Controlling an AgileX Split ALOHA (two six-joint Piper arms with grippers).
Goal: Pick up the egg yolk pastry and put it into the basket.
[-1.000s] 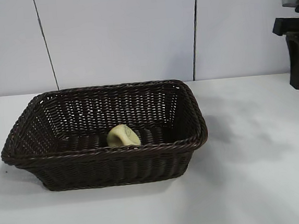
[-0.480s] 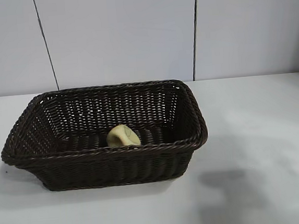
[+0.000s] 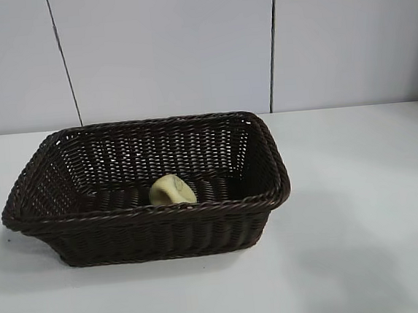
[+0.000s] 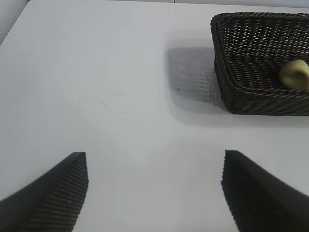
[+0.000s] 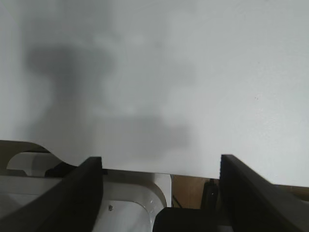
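White tabletop (image 3: 364,260), pale panelled wall behind | left gripper (image 4: 154,193): spread wide, empty, parked above bare table | basket (image 4: 227,87): ahead of left gripper, off to one side | egg yolk pastry (image 3: 172,190): inside, near front wall | right gripper (image 5: 161,193): spread, empty, over table edge | step: placement looks done | next: nothing but parking.

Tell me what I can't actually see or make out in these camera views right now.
- Exterior view: neither arm is in frame.
- Exterior view: the basket's near wall hides the egg yolk pastry's underside.
- Left wrist view: the frame edge cuts off the basket's far end.
- Right wrist view: neither basket nor pastry appears; it shows the table edge.
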